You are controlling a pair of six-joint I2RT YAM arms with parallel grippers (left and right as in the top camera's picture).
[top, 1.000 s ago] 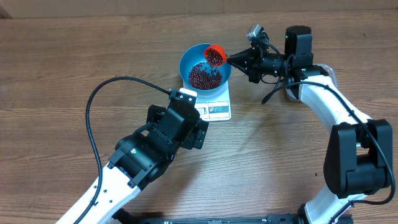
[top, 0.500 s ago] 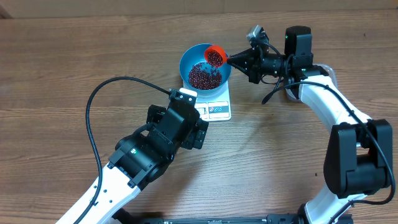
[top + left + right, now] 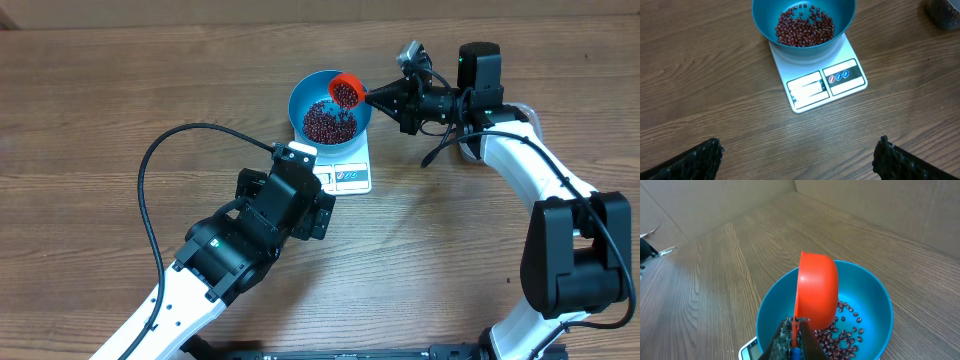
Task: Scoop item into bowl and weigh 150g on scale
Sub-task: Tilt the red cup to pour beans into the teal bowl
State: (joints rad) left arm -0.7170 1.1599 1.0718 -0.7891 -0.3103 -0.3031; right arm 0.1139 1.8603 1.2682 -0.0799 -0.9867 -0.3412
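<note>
The bowl (image 3: 763,21) hides part of the scale (image 3: 821,86), whose display is unreadable.

On my overhead feed the left arm (image 3: 225,255) reaches in from the bottom-left corner, elbow bent, its wrist pointing up and to the right. I read the left gripper (image 3: 799,159) as spread wide: in its wrist view the two dark fingers (image 3: 697,160) sit at opposite lower corners with a broad gap between them, holding nothing. The right arm (image 3: 530,165) comes up along the right edge, folds at the elbow and stretches its forearm leftward, roughly level. I have the right gripper (image 3: 378,97) clamped tight on the handle of an orange scoop (image 3: 346,91), which hangs tilted from the fingertips.
</note>
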